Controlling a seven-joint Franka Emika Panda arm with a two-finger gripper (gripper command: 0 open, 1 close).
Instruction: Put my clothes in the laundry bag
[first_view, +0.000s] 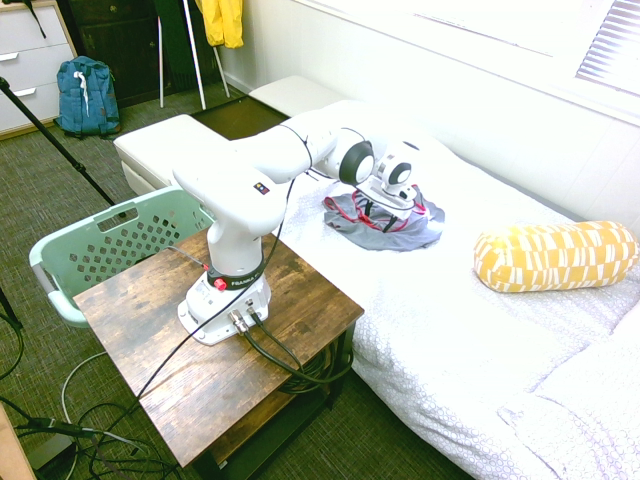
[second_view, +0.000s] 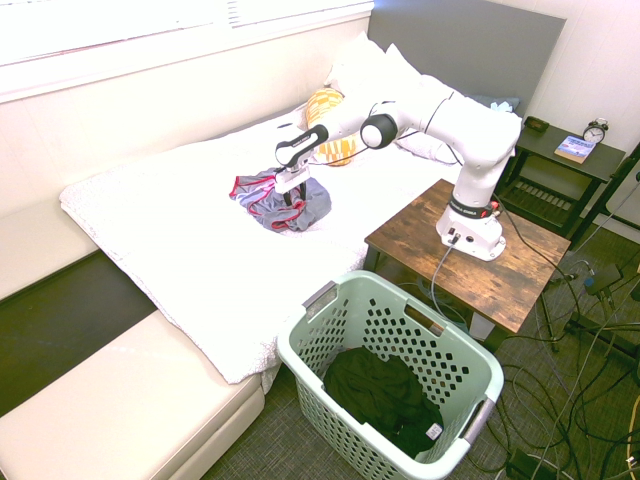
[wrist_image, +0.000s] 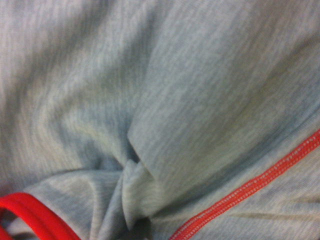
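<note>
Garment: my grey garment (first_view: 395, 228) with red trim lies crumpled on the white bed (first_view: 480, 330), near the long edge that faces the wooden side table (first_view: 190, 340) and about midway along it. It is bunched into a heap rather than spread flat, so I have raised folds to pinch.

Gripper: I have the gripper (second_view: 291, 201) pointing steeply down over the heap, right at the cloth. In the second exterior view the fingers (second_view: 285, 199) stand apart with grey cloth between them. I cannot tell whether the tips are already pressing into the fabric.

Wrist view: it is filled with grey knit, a red stitched seam (wrist_image: 260, 182) and a red bound edge (wrist_image: 30, 215). A fold ridge (wrist_image: 135, 187) sits near the middle, which I judge is the ridge to close on.

Basket: the mint-green laundry basket (second_view: 455, 355) stands on the carpet beside the table and off the bed's long edge, well apart from the garment. A dark piece of clothing (second_view: 385, 395) already lies in it. Its open top makes a simple drop possible.

Pillow: a yellow patterned pillow (first_view: 555, 255) lies further toward the head end of the bed, clear of the garment, so I do not expect it to interfere.

Step in hand: I read this as the approach to the grasp, not yet closed.

Risk: loose cloth may slip out, or I may pinch the bedsheet along with it.
</note>
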